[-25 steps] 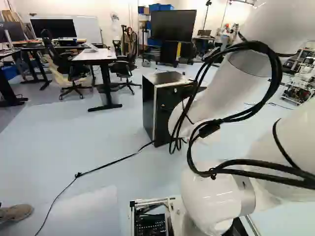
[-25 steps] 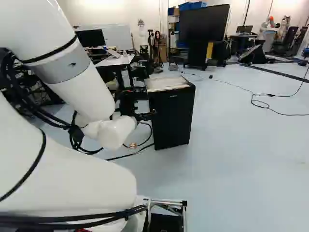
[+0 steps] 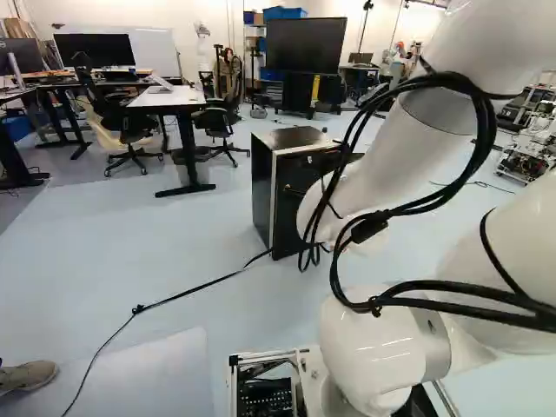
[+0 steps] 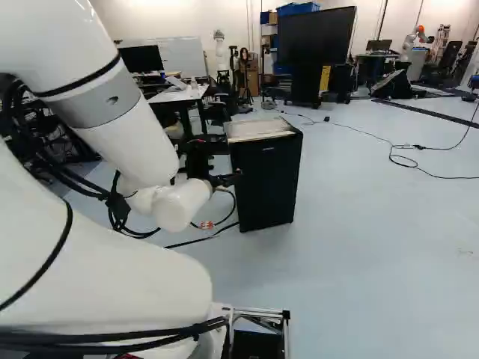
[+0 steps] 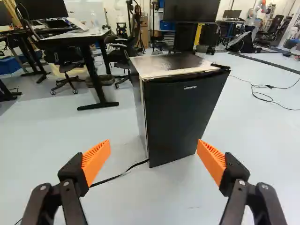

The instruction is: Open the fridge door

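Clearly, the small black fridge [image 4: 268,183] stands just right of centre in the right base view, boxy and upright, its flat dark door [image 5: 180,119] closed below a shiny, pale-edged top [image 5: 164,63]. The gripper [image 4: 229,179] hangs near it, fingers spread wide.

Bright in here: pale glare sits on top of the fridge [image 5: 159,67], the floor [image 4: 359,247] gleams softly, and the back wall [image 4: 172,19] looks washed out.

Fridge door [image 5: 183,117] black; claw [image 4: 227,179] black, pads [image 5: 96,161] ribbed orange; arm [image 4: 131,146] white, band [image 4: 93,108] grey; floor [image 4: 374,247] pale blue.
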Robot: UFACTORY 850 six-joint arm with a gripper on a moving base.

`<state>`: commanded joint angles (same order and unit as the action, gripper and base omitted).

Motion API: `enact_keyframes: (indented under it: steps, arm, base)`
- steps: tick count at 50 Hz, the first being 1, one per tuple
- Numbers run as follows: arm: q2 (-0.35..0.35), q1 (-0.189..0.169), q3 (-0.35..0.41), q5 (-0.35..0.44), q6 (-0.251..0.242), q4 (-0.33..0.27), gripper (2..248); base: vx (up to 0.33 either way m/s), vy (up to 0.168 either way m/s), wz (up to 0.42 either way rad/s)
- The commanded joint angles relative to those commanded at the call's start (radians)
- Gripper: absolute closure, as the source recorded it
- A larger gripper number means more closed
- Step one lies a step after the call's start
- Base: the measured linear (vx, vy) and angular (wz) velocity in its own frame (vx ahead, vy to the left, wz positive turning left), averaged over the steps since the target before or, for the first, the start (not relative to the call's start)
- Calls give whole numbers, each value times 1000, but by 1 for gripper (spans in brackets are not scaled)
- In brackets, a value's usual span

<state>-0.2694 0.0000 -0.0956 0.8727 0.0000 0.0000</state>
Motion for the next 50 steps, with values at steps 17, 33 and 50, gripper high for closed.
enact_keyframes:
  steps: [17,33,50]
  arm:
    - [29,0,-25,0,0,0,3]
    - [75,10,-65,0,0,0,3]
    - [141,28,-126,0,0,0,3]
  base:
    - [0,0,0]
    - [0,0,0]
    - [0,0,0]
